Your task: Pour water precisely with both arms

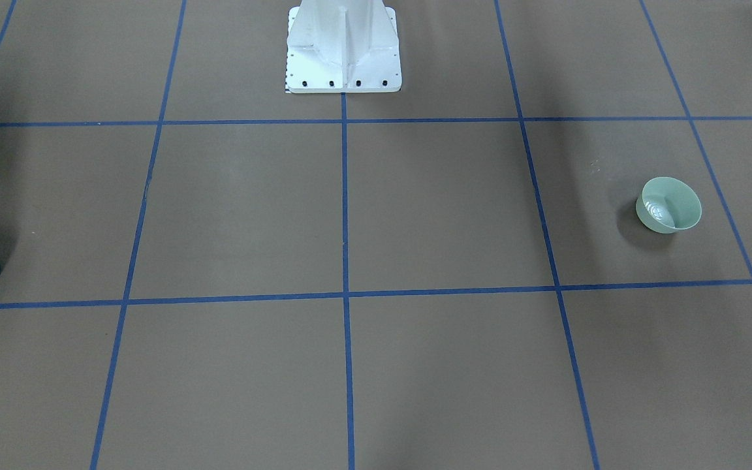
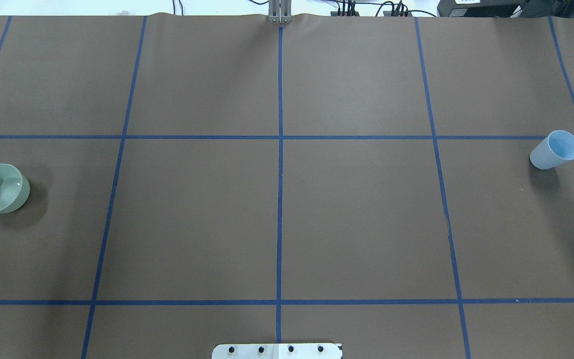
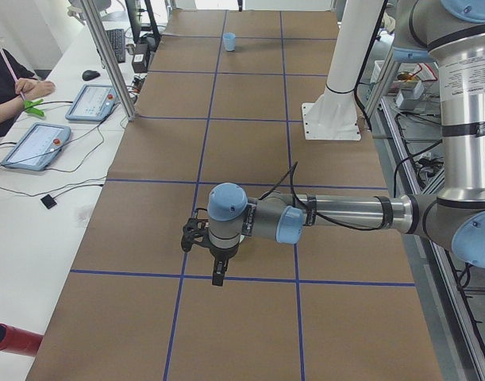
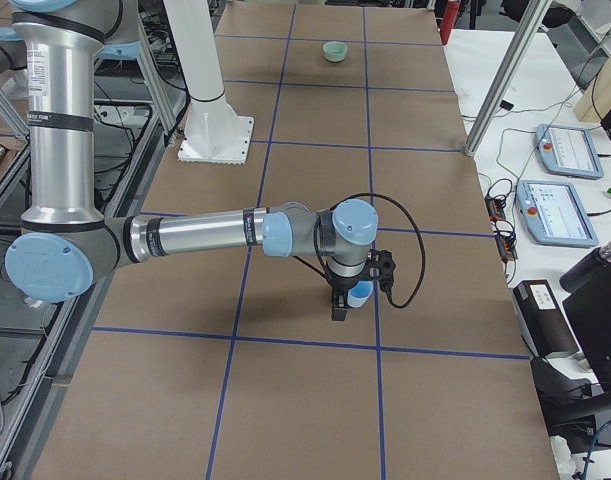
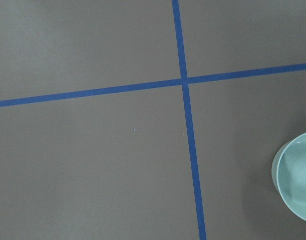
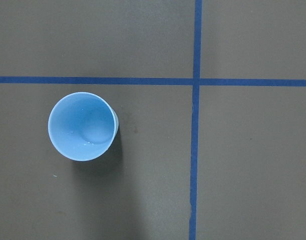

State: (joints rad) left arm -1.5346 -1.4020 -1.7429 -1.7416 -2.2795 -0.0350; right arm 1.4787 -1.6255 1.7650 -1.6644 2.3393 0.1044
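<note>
The table [image 2: 357,214] is covered in brown paper marked into squares by blue tape [image 2: 280,199], and the white pedestal [image 1: 343,52] stands bolted at the middle of its robot-side edge.

The left arm [image 3: 345,214] is seen from the table's left end. Its forearm lies level over the paper, well off to the pedestal's left, and the wrist is turned downward. The right arm [image 4: 205,235] does the same well off to the pedestal's right, seen from the other end of the table.

The left gripper [image 3: 218,278] hangs pointing down well above the paper. Its camera looks straight down on a tape crossing. Only the side view shows this gripper, so I cannot tell how wide its fingers stand. The right gripper [image 4: 339,314] also points down and shows only from the side, so its spread cannot be told either.

The pale green bowl [image 1: 670,205] sits upright, far to the pedestal's left and farther out on the table. A rippled glint shows on its inner floor. Its rim just enters the left wrist camera's edge.

The light blue cup [image 2: 555,149] stands upright, far to the pedestal's right, with its mouth open upward. In the right-end view the right gripper partly hides it. The right wrist camera looks nearly straight into it.
</note>
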